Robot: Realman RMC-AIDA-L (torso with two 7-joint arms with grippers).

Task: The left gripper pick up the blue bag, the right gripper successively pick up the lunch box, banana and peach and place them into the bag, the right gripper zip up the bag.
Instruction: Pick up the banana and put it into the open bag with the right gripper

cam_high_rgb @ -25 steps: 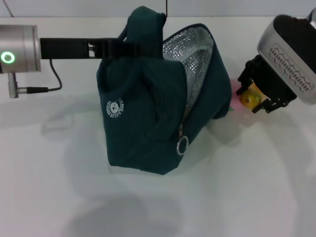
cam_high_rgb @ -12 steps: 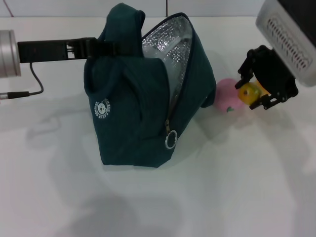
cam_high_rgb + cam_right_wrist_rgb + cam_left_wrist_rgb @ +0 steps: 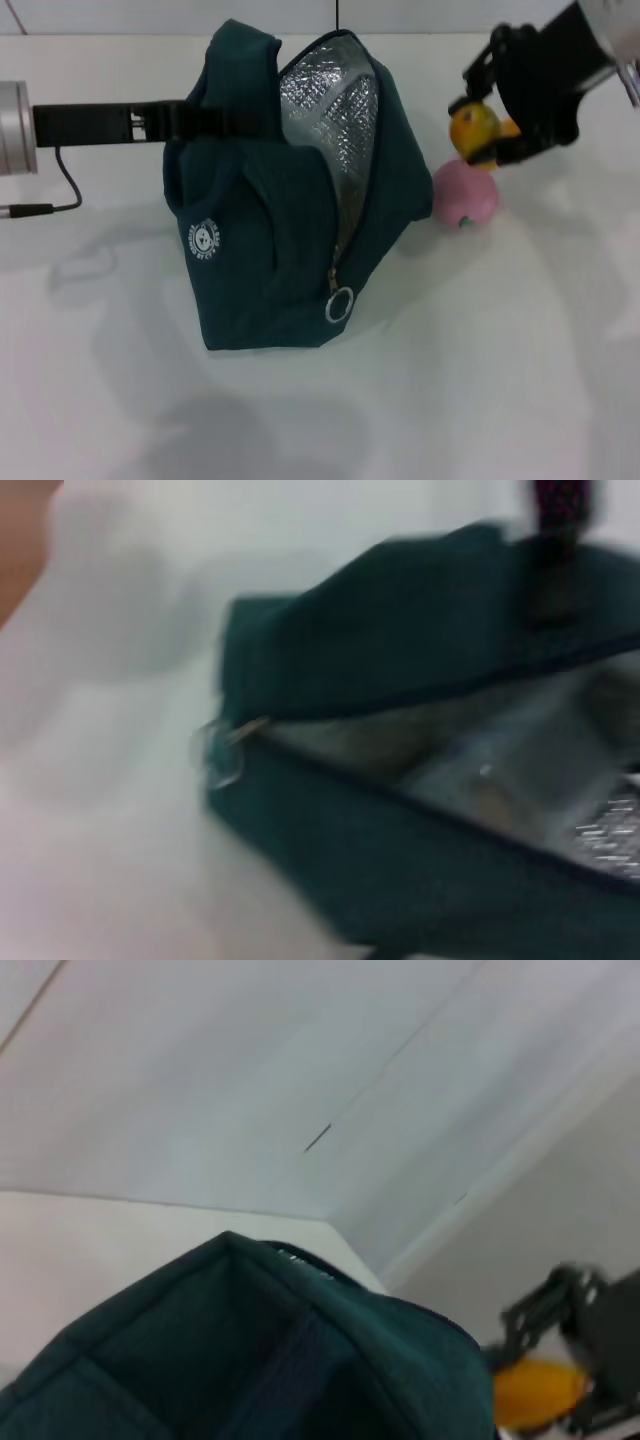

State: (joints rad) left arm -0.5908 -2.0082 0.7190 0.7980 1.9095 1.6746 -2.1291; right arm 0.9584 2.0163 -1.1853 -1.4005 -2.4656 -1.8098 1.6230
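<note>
Banana (image 3: 474,128) has come up off the table (image 3: 480,350) — clenched in the right end effector (image 3: 487,128) at two o'clock of the blue bag (image 3: 280,230), which the left end effector (image 3: 205,118) holds by a handle — so bagging looks next, peach (image 3: 465,194) waiting.

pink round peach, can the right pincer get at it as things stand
Probably not right away: the right pincer is shut on the yellow-orange banana. The pink round peach itself lies uncovered on the white table, beside the dark teal fabric bag.
</note>
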